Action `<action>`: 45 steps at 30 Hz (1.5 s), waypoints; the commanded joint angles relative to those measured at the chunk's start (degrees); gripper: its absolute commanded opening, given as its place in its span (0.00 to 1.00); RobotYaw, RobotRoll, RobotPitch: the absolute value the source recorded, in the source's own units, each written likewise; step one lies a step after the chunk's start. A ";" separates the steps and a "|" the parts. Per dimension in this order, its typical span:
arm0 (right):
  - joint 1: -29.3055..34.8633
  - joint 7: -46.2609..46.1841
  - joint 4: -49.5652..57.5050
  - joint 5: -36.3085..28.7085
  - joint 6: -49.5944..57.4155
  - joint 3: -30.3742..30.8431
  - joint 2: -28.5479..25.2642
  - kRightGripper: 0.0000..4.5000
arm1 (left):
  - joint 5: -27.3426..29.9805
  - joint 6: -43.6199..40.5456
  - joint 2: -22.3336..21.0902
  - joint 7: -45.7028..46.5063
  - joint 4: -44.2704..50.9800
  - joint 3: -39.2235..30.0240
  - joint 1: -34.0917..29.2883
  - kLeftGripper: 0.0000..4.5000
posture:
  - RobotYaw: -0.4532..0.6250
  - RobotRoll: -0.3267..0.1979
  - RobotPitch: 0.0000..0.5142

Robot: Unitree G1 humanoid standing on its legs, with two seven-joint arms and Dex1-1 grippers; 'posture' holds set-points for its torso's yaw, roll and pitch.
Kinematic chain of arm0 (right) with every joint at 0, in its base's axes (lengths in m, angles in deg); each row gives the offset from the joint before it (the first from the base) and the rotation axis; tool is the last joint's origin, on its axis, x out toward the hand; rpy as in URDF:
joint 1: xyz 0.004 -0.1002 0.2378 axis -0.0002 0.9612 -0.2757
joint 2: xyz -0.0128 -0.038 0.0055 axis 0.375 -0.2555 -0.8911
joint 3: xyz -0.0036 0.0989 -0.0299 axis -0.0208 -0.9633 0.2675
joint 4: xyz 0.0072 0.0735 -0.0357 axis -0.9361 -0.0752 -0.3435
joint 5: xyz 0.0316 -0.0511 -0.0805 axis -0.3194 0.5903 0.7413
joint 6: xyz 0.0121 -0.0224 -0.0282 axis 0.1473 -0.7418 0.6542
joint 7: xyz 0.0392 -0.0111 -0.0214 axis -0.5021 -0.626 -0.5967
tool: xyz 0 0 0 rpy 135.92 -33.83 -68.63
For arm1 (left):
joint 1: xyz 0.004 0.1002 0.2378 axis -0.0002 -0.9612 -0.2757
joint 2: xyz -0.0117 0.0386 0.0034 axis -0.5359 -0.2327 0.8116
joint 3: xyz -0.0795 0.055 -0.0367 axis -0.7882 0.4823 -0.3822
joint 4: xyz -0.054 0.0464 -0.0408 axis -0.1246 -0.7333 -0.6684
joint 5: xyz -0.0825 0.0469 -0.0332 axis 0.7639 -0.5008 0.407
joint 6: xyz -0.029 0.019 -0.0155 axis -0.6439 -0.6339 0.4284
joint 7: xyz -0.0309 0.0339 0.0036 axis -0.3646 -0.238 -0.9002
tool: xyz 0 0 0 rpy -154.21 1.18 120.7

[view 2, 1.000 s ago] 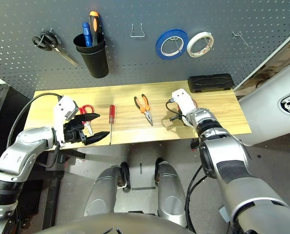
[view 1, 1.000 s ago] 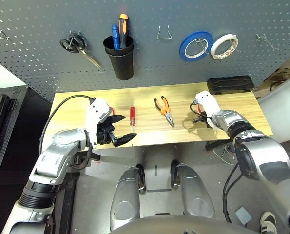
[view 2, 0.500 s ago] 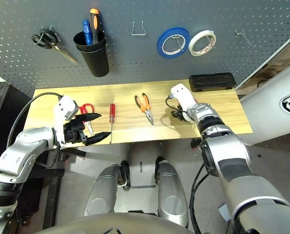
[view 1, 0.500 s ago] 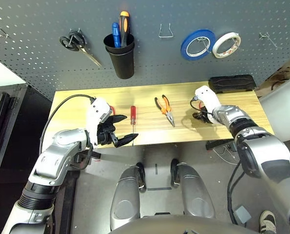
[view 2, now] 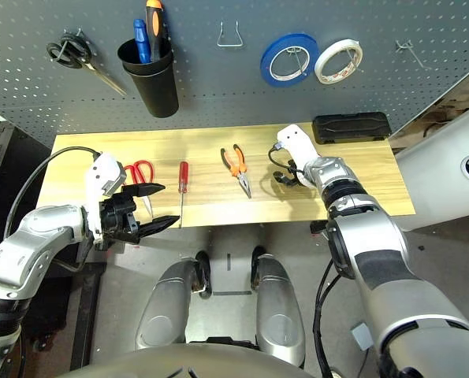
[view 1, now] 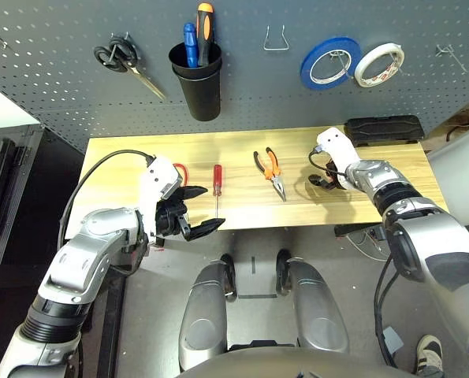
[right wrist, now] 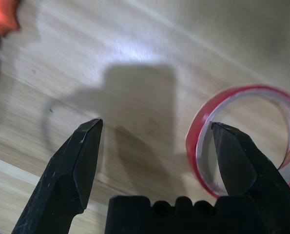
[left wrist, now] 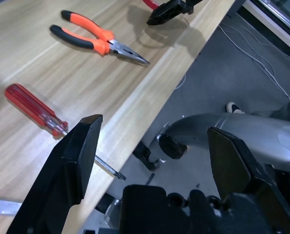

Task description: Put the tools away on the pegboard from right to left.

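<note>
The left gripper (view 1: 196, 209) hangs wide open at the table's (view 1: 242, 201) front edge, beside the red scissors (view 2: 140, 171). The screwdriver (view 1: 216, 183) and pliers (view 1: 269, 168) lie further right. The right gripper (right wrist: 154, 139) stands wide open over the red tape ring (right wrist: 247, 136), one finger seemingly inside it

On the table, from my right: the red tape ring (right wrist: 242, 141) lies flat; orange-and-black pliers (view 1: 269, 172) point toward me; the red screwdriver (view 1: 216, 186) too; the red scissors (view 2: 139, 179), partly hidden, seem closed. The pegboard (view 1: 76, 94) stands behind.
</note>
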 commanded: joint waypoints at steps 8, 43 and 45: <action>2.82 -2.17 -2.08 -0.22 1.21 -0.71 0.32 1.00 | 1.30 -1.58 -0.34 1.47 2.24 -0.24 -1.62 1.00 | 0.52 0.62 0.64; 10.24 -0.71 15.96 -1.53 0.55 -1.48 -2.45 0.01 | -2.57 6.45 2.51 0.07 -10.24 3.19 8.70 1.00 | 0.43 0.62 0.38; 11.25 0.37 20.16 -1.55 1.55 -1.25 -4.00 0.01 | -1.99 6.07 2.66 -0.06 -10.24 2.72 9.22 1.00 | 0.43 0.62 0.38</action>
